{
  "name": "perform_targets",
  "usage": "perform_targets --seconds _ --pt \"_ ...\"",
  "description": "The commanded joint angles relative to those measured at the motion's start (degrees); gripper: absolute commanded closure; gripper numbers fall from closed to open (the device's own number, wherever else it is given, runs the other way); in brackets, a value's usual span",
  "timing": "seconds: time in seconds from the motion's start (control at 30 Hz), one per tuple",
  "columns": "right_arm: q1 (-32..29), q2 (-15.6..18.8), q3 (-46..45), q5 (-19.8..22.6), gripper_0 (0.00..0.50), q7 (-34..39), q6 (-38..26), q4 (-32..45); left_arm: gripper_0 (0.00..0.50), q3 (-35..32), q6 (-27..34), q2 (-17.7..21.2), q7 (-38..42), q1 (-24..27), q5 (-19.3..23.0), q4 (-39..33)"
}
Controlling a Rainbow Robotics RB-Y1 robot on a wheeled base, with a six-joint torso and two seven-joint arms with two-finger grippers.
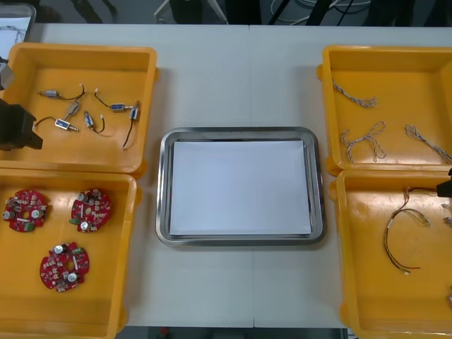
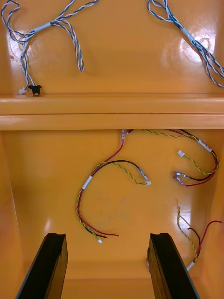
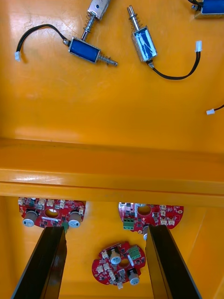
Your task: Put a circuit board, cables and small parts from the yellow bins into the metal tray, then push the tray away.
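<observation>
ok so the tray (image 1: 164, 185) sits mid table (image 1: 233, 78), white inside

Left gripper (image 3: 107, 234) hangs by the wall between the left bins, jaws spread wide and pinching nothing. Three red boards (image 1: 90, 210) lie on the near left bin's floor. In the left wrist view one is down in the gap between the fingers (image 3: 46, 266), and the other two are further out by the fingertips, up against the bin's wall. Past that wall, in the far left bin (image 1: 145, 67), are the parts (image 3: 85, 49). They're little metal bits with black leads, scattered about and clear of the gripper

Right gripper (image 2: 107, 235) is over the near right bin (image 1: 347, 282), jaws spread the same way with nothing gripped. The red and yellow cables (image 2: 87, 183) lie loose on the floor there. One is curled just beyond the fingertips and a couple more are off to one side. The blue and white cables (image 2: 46, 25) are over the wall in the far right bin (image 1: 332, 70), three of them, spread out

So boards, cables and parts are all lying in bins, and the tray sits between the left pair and the right pair
</observation>
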State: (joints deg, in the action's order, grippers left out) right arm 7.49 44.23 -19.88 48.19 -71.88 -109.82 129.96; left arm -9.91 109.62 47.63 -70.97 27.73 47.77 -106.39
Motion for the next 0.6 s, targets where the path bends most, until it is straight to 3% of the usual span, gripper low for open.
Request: perform_targets --seconds 0.03,0.6 --pt "-0.72 -0.37 0.11 -0.03 0.000 -2.04 -0.18 1.61 0.000 -1.78 0.38 -0.52 -4.62 -0.74 -0.48 -1.72" --pt "-0.72 -0.37 0.11 -0.03 0.000 -2.04 -0.18 1.61 0.000 -1.78 0.38 -0.52 -4.62 -0.74 -0.48 -1.72"
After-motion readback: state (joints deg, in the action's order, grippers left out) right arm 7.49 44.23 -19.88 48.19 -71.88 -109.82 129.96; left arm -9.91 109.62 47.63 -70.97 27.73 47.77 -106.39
